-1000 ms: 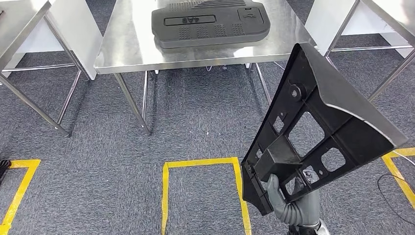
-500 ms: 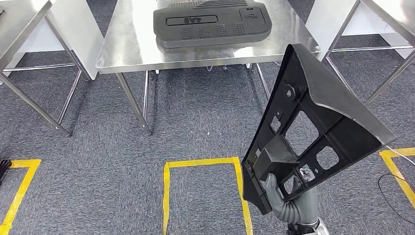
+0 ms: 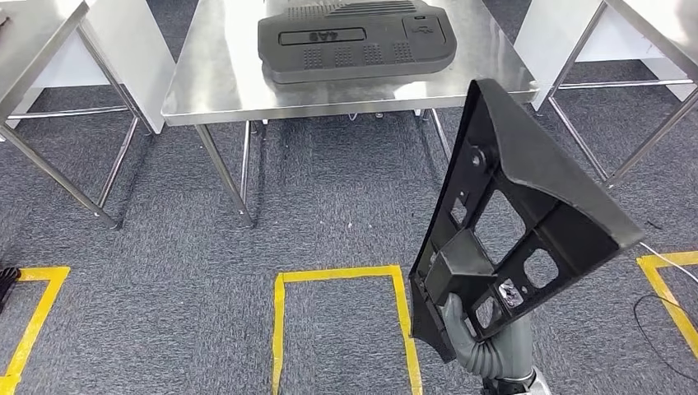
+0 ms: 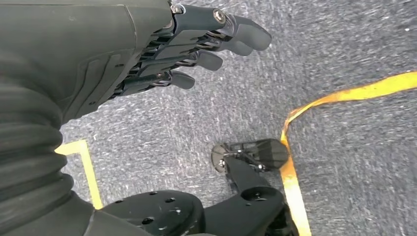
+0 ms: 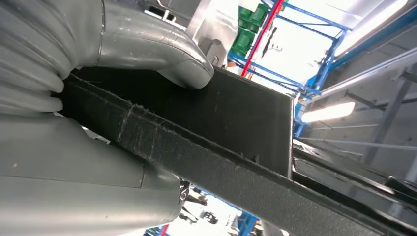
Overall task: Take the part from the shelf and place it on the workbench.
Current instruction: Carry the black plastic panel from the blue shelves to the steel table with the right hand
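My right hand (image 3: 481, 337) grips the lower end of a large black plastic part (image 3: 527, 206), a ribbed panel with several cut-outs, held upright and tilted over the carpet at the lower right. In the right wrist view the thumb (image 5: 167, 51) presses on the part's dark edge (image 5: 221, 162). The steel workbench (image 3: 214, 74) stands ahead at the top centre, with another dark grey moulded part (image 3: 354, 41) lying flat on it. My left hand (image 4: 162, 54) hangs over the carpet with its fingers apart and nothing in it.
Yellow tape (image 3: 342, 276) marks a square on the grey carpet in front of the workbench. More tape corners lie at the left (image 3: 37, 304) and right (image 3: 667, 271). Other steel tables (image 3: 41, 33) flank the workbench on both sides. A cable (image 3: 650, 313) lies at the right.
The whole view has hardly shifted, with the workbench in much the same place. The held part has swung a bit to the left and down in the picture, still in my right hand.
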`<state>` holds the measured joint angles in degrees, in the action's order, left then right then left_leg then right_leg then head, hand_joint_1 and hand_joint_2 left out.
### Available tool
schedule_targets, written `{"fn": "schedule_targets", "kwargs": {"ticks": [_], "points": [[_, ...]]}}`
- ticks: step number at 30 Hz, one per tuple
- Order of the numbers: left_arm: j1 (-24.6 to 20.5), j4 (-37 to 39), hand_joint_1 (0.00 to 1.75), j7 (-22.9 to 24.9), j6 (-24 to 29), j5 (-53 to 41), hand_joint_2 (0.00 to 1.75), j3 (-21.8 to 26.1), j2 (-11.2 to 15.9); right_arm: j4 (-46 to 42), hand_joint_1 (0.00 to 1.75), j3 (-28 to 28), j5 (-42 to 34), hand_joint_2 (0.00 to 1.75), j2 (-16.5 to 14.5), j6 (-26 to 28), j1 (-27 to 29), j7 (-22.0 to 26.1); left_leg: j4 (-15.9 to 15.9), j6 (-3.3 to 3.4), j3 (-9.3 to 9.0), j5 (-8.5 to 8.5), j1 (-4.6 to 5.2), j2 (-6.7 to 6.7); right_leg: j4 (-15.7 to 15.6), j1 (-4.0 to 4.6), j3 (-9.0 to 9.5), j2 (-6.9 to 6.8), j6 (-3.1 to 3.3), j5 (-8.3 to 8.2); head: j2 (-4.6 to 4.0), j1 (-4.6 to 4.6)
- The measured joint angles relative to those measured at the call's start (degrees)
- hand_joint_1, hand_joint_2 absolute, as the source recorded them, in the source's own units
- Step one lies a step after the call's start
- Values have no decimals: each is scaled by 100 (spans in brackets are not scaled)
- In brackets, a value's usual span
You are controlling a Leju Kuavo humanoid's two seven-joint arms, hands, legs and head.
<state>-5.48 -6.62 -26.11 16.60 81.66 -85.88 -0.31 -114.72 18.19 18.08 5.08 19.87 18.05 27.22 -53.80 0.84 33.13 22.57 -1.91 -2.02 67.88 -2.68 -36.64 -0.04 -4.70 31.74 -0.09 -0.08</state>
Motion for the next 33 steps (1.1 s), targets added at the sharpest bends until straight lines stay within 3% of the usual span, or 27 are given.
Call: {"fn": "schedule_targets", "kwargs": {"ticks": [2,3,4,5,6,8,10,12,13,14,15,17,18,19,21,24,26,28,29,30,32,33], "points": [[5,6,0,-3,77,-1,175,-5,12,10,175,1,17,175,-1,27,0,-13,-132,-145,60,62,-56,-20,-659,-97,353,4,-201,-257,0,23],[6,12,0,-7,114,-1,175,-10,16,11,175,2,28,175,-4,43,6,-17,-231,-226,94,120,-71,-25,-879,-125,485,15,-207,-328,0,41],[7,20,0,-14,143,-1,175,-14,21,13,175,0,42,175,-2,57,16,-22,-304,-287,115,166,-69,-26,-958,-128,544,25,-153,-341,0,43],[10,28,0,-19,162,-1,175,-18,24,14,175,-3,54,175,0,68,28,-28,-339,-328,116,196,-61,-26,-908,-103,538,33,-57,-318,0,35],[12,30,0,-22,171,-1,175,-22,10,9,175,-7,62,175,2,75,40,-29,-353,-349,105,210,-86,-23,-890,-92,555,38,47,-308,0,13],[14,31,0,-25,179,-1,175,-23,-4,8,175,-11,69,175,3,78,52,-32,-445,-348,119,262,-114,43,-871,-56,583,32,146,-304,0,-24],[9,31,0,-26,182,-1,175,-25,-14,6,175,-12,72,175,0,78,60,-30,-965,-304,357,515,-97,143,-875,-19,607,21,208,-294,0,-38],[8,31,0,-26,188,-1,175,-27,-17,5,175,-13,72,175,-1,78,64,-30,-1806,-237,800,837,-42,177,-873,44,629,4,255,-263,0,-40],[12,31,0,-26,192,-1,175,-27,-19,5,175,-13,72,175,-1,78,65,-30,-2107,-197,977,905,-14,176,-872,77,647,-2,283,-245,0,-39],[16,31,0,-25,195,-1,175,-28,-19,5,175,-13,72,175,-1,78,65,-30,-2202,-148,1059,862,18,176,-872,106,673,-5,312,-224,0,-38],[20,31,0,-25,197,-1,175,-28,-19,5,175,-13,72,175,-1,78,65,-30,-2060,-87,1028,709,58,176,-872,126,706,-5,341,-201,0,-37],[22,33,0,-25,200,-1,175,-28,-14,5,175,-13,72,175,-1,78,64,-30,-1345,49,737,283,160,179,-876,142,763,-4,369,-144,0,-38],[19,35,0,-25,200,-1,175,-29,-7,5,175,-13,72,175,-1,79,64,-30,-1006,97,587,156,209,184,-878,156,780,-1,359,-112,0,-39],[12,36,0,-23,201,-2,175,-29,-1,5,175,-13,72,175,-1,79,66,-30,-793,121,491,109,248,188,-883,165,779,-1,339,-86,0,-40],[-3,37,0,-20,202,-3,175,-31,7,5,175,-13,73,175,-2,80,67,-31,-683,129,442,169,294,183,-916,170,777,-9,288,-51,0,-44],[-6,37,0,-19,204,-2,175,-32,1,-4,175,-13,74,175,-2,82,62,-32,-532,155,322,178,268,155,-843,164,784,-25,244,29,0,-38],[-15,37,0,-16,202,-2,175,-33,-4,-8,175,-13,74,175,0,86,61,-32,-453,182,236,188,249,142,-312,170,487,-15,265,224,0,-28],[-23,37,0,-9,195,-2,175,-34,-9,-7,175,-10,74,175,1,87,67,-34,-450,206,207,226,256,127,395,172,-21,-9,266,411,0,-30],[-23,37,0,-4,191,-2,175,-37,-15,-6,175,-10,74,175,1,89,70,-36,-450,211,187,250,260,117,563,171,-199,-7,232,394,0,-31],[-22,37,0,1,186,-1,175,-39,-21,-5,175,-10,74,175,2,90,70,-36,-451,207,156,276,260,103,520,170,-267,-7,176,278,0,-31],[-22,36,0,5,180,-1,175,-48,-35,-5,175,-10,74,175,2,93,68,-37,-451,182,69,334,255,77,-139,165,-82,-7,47,-158,0,-28],[-23,36,0,7,178,-1,175,-51,-39,-5,175,-10,74,175,2,95,67,-38,-459,156,31,370,268,64,-503,170,61,-6,28,-359,0,-26]]}}
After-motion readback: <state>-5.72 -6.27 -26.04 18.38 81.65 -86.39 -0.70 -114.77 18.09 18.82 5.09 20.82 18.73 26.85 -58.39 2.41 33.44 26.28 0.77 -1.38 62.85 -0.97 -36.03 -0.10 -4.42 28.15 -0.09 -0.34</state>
